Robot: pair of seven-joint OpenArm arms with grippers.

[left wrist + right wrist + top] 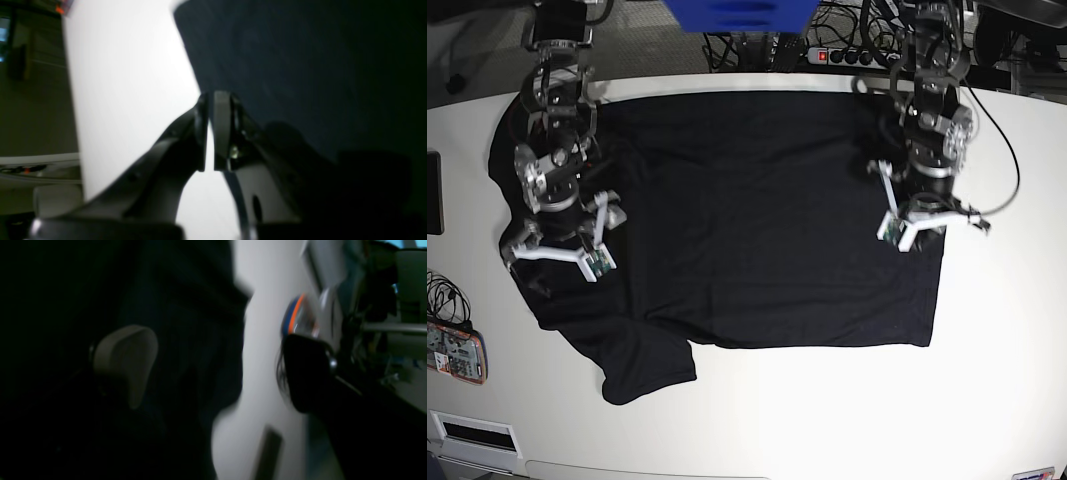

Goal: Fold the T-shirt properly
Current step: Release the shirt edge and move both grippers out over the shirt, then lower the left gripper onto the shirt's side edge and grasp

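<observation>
Starting at the left of the base view, you have the right gripper (552,262) over the shirt's sleeve side with its 2 jaws spread wide and nothing between them; in its wrist view 1 pale finger pad (128,360) hangs above dark cloth and the other finger sits out over the bare white table (1017,330). A dark flat device (433,192) and a small card-like item (454,352) lie at the table's left edge, clear of the work. The T-shirt (757,220) is spread flat across the middle of the table, its 1 visible sleeve trailing toward the near left corner and its straight side edge running down on the right. At that right edge you have the left gripper (917,232), and its wrist view shows the jaws drawn together with only a thin sliver of light between them, right where black cloth meets white table; whether a pinch of fabric is caught there, I cannot tell. Expect the shirt to be light, limp and matte, so it will drape and drag rather than hold shape, and a thin pinch can slide out. I would judge the best holds to be the hem corners and shoulder seams, taken with both arms together, so the fold line stays straight.
</observation>
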